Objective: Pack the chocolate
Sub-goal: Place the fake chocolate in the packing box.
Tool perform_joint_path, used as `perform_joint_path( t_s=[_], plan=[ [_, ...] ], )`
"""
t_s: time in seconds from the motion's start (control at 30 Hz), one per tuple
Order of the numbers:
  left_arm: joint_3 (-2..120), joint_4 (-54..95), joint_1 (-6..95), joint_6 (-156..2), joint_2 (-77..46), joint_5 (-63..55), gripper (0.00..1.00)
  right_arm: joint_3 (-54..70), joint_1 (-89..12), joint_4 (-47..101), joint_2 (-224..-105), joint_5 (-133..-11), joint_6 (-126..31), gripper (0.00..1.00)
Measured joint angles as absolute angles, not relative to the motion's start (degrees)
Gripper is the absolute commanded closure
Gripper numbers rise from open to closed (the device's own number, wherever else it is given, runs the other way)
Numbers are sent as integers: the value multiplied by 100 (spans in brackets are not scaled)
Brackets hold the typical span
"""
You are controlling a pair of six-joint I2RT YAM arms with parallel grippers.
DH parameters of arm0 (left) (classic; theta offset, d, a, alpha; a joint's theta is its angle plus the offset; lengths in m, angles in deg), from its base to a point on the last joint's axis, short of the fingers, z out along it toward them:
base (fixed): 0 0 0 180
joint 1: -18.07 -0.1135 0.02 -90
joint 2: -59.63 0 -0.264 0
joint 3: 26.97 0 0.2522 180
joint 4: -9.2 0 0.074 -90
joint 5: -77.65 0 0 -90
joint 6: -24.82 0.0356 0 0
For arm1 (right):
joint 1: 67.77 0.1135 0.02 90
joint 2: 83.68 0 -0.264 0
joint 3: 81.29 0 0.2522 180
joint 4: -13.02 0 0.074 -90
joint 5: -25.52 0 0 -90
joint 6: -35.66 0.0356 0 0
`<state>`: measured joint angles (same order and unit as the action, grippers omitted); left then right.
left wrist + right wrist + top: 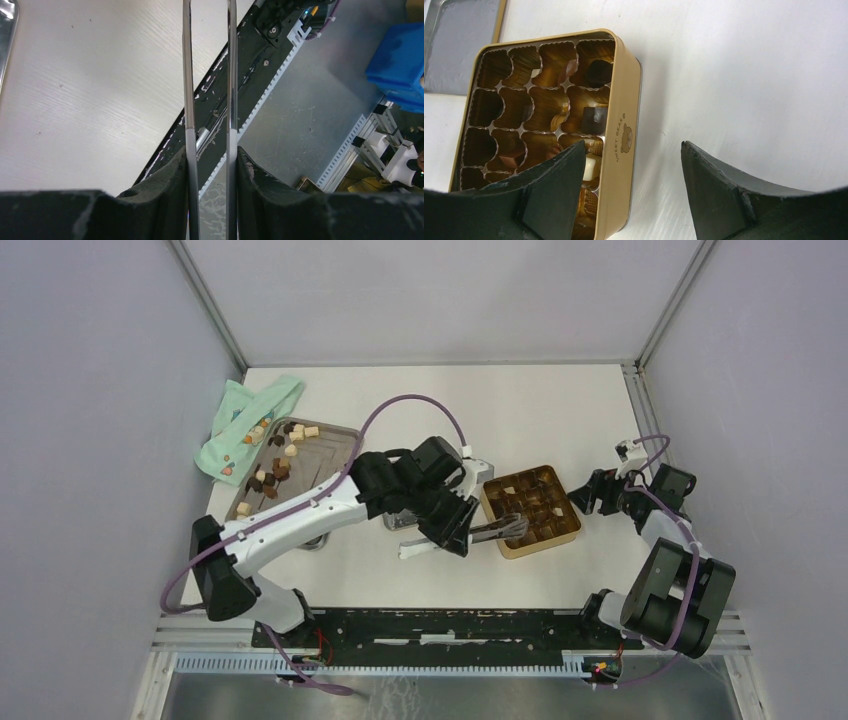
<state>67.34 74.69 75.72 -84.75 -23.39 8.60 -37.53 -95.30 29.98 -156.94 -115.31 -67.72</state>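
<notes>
**Tweezers over the tin, one tray of chocolate behind**

Two arms [290, 515] stand at the near edge of the tabletop [520, 420]. The left fingers [165, 190] are clamped on one pair of tweezers [187, 90], pressing its two prongs from both sides. In the top view the tweezers' tips lie over the near left part of the one gold tin [527, 548], which sits right of the tabletop's middle. The right fingers [554, 195] stand apart and grip nothing, just beside the tin's right wall.

The tin has sixteen compartments, four by four. Chocolate [594, 120] fills only some. Two dark pieces sit in the column along the right wall, with one cream piece in the same column, partly behind a finger. One mid-brown piece lies further left; the rest I cannot count.

One grey lid [459, 45] lies near the tin, on its left. Toward the far left corner, one metal tray [335, 452] carries more than a dozen loose pieces, too small for an exact count. One green pouch [235, 435] lies at its far left end.
</notes>
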Motion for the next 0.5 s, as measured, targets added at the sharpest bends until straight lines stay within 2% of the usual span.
perform_joint_path(
  t_s=[0.5],
  plan=[
    [7475,7987,7961,-8467,-3414,274,94,-3805,-9593,3029,-15757,-11523,-6814,25]
  ],
)
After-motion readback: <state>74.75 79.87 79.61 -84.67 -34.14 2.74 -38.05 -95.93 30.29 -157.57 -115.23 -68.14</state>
